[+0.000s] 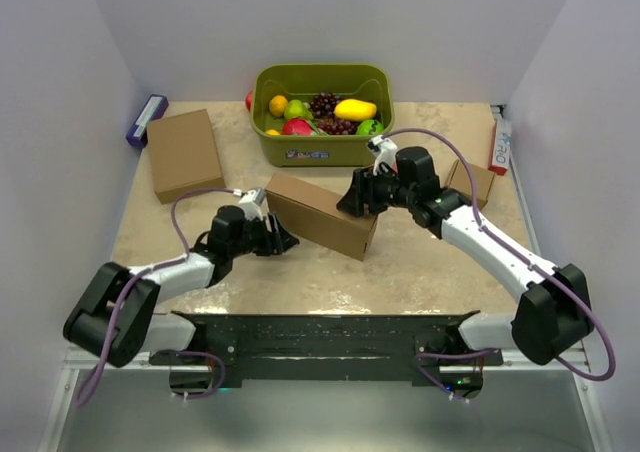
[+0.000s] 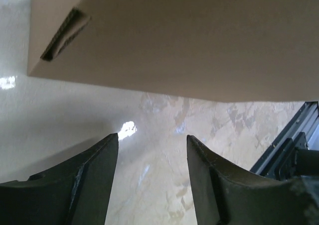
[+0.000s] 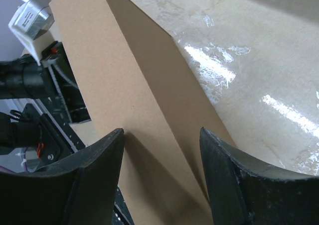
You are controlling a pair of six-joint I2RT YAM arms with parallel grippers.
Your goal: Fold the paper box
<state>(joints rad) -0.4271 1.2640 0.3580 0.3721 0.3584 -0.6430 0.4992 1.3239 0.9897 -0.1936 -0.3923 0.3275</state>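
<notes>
The paper box [image 1: 318, 212] is a plain brown cardboard box lying in the middle of the table, its panels folded up into a long closed-looking block. My left gripper [image 1: 283, 239] is open and empty, low over the table just off the box's near left end. In the left wrist view the gripper [image 2: 152, 137] faces the box [image 2: 189, 36], whose side has a tab slot [image 2: 65, 33]. My right gripper [image 1: 352, 204] is open at the box's far right end. In the right wrist view the gripper [image 3: 162, 131] sits over the box's top face [image 3: 119, 80] and grips nothing.
A green basket [image 1: 320, 152] of fruit stands behind the box. A flat brown cardboard rectangle [image 1: 184, 154] lies at the back left, with a purple object [image 1: 146, 119] beyond it. A small cardboard cube [image 1: 472, 182] and a red-and-white pack [image 1: 499, 144] are at the right.
</notes>
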